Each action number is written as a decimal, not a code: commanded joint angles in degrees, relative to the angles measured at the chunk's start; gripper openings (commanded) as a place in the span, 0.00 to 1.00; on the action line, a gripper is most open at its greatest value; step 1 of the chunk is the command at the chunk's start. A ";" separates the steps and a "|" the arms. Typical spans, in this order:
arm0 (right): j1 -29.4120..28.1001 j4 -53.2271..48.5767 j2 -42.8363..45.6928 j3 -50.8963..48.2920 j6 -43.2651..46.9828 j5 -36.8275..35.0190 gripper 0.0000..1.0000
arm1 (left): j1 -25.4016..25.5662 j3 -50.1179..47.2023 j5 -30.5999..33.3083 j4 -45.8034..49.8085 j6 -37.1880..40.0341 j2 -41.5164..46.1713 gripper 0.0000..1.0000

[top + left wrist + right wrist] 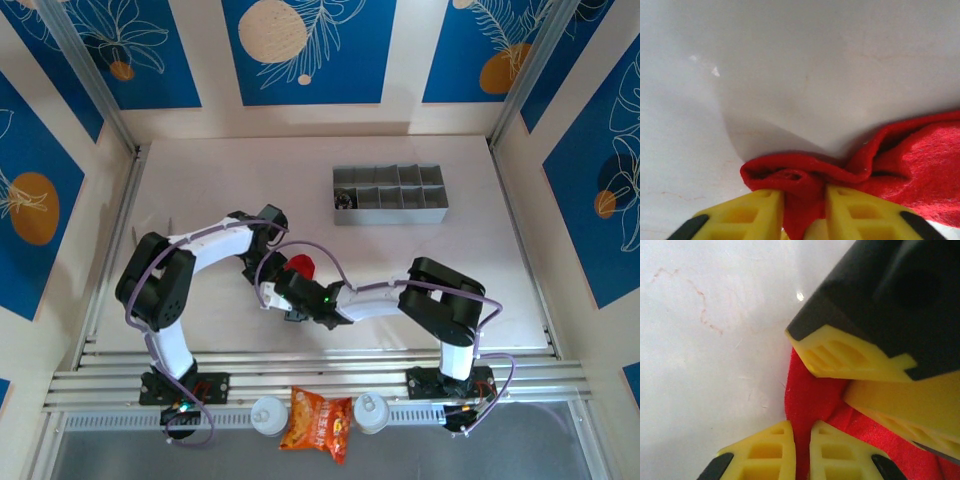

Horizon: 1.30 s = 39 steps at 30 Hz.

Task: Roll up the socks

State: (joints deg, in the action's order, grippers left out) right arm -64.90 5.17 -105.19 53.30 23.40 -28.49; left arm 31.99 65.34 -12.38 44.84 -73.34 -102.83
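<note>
The left gripper (pixel 805 220) is partly open around a fold of the red sock (pixel 920 170). In the left wrist view its two yellow fingers (pixel 747 215) stand apart with a bunched ridge of red cloth between them, and the rest of the sock spreads away to the right across the pale table (pixel 200 180).

The right gripper (pixel 802 455) is closed. Its yellow fingers stand almost together at the bottom of the right wrist view, with a thin strip of the same red cloth in the slit between them. Just above, the left gripper's black body and yellow fingers bear down on the sock.

From overhead, both arms reach inward and their grippers meet close together near the middle of the table, with a small patch of red cloth visible between them. Well apart from them, toward the far right of the table, sits a grey divided tray (pixel 392 213). An orange snack bag (pixel 318 422) lies at the near edge, between the two arm bases.
</note>
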 commanded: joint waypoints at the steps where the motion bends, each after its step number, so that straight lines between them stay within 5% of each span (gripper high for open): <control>1: 3.00 -10.12 -2.68 -0.99 -8.09 3.47 0.00 | -0.56 -0.57 -0.14 5.17 -1.63 2.99 0.35; 9: 5.53 -8.25 0.78 -4.53 -14.11 13.86 0.00 | -2.77 1.53 2.14 6.63 -4.98 10.21 0.64; 13: 9.13 -7.16 2.80 -6.10 -19.05 21.96 0.00 | -3.63 -1.16 4.28 4.43 -5.58 14.90 0.68; 21: 17.56 -0.14 4.70 -10.65 -29.44 40.59 0.00 | -2.07 -7.97 0.51 -2.35 -5.23 18.95 0.65; 28: 24.73 6.84 3.50 -12.36 -37.13 56.23 0.00 | 1.41 -12.75 -2.13 -17.39 -8.25 17.28 0.66; 39: 27.63 6.00 1.30 -11.41 -37.48 61.32 0.00 | 5.79 -10.33 -4.84 -22.16 -8.73 6.31 0.56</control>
State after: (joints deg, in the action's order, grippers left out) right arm -37.43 12.88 -102.61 42.26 -13.26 30.17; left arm 36.97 53.71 -15.75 24.82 -81.30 -95.18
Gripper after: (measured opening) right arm 0.089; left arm 0.572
